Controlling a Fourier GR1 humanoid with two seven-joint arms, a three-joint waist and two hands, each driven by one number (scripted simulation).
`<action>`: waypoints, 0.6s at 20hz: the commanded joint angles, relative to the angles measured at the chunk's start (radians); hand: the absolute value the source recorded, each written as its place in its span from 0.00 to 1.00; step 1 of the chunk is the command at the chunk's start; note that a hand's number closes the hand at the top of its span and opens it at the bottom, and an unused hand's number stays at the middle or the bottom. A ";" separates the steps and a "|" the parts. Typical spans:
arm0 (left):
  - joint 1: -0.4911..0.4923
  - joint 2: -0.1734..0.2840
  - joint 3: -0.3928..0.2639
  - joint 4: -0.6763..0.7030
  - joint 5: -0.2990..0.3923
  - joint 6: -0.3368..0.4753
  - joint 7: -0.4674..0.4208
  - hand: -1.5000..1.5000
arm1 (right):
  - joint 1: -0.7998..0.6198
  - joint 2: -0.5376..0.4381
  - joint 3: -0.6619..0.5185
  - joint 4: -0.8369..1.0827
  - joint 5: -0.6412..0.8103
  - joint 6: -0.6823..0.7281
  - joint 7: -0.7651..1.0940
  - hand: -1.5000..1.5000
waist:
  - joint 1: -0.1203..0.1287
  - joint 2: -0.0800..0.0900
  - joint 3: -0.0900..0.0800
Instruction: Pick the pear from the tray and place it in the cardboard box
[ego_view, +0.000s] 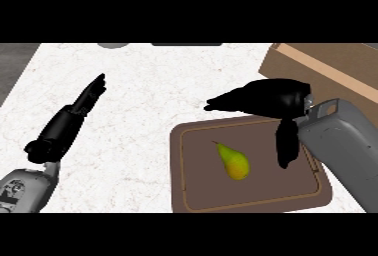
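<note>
While the pear (233, 162) lies on its side in the middle of the brown tray (193, 198), nothing is touching it. The pear is yellow and green, with a bit of orange near its fat end. Its thin end with the little stem points up and to the left. Its fat end points down toward the near side of the tray.

The tray is flat and dark brown, with a thin lighter line running round inside its edge. It sits on the white speckled counter (148, 100), on the right side.

The right hand (269, 97) is black and hangs over the far edge of the tray, above the pear and a little to the right of it. Its fingers are spread out and not curled round anything. Some of them point left, and one long part (285, 145) hangs down over the tray, just to the right of the pear. It does not touch the pear. The grey right forearm (347, 145) comes in from the lower right and covers the right edge of the tray.

The cardboard box (325, 62) is tan and stands at the top right corner, behind the right hand. Only part of it shows.

The left hand (88, 95) is far off on the left side of the counter, well apart from the tray. Its fingers are straight and close together, pointing up and away. It holds nothing. Its arm comes in from the lower left corner.
</note>
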 joint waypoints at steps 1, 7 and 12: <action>-0.023 -0.012 0.038 0.008 -0.010 -0.027 0.018 0.50 | 0.010 0.039 -0.034 -0.039 0.004 0.096 0.091 0.00 | 0.000 0.001 0.000; -0.013 -0.069 0.026 -0.011 -0.058 -0.012 0.038 0.50 | 0.142 0.074 0.000 -0.178 0.070 0.077 0.196 0.00 | -0.003 0.001 0.001; 0.011 -0.049 0.091 -0.020 -0.051 -0.092 0.022 0.50 | 0.134 0.109 -0.024 -0.136 0.181 0.063 0.127 0.00 | 0.004 0.002 0.001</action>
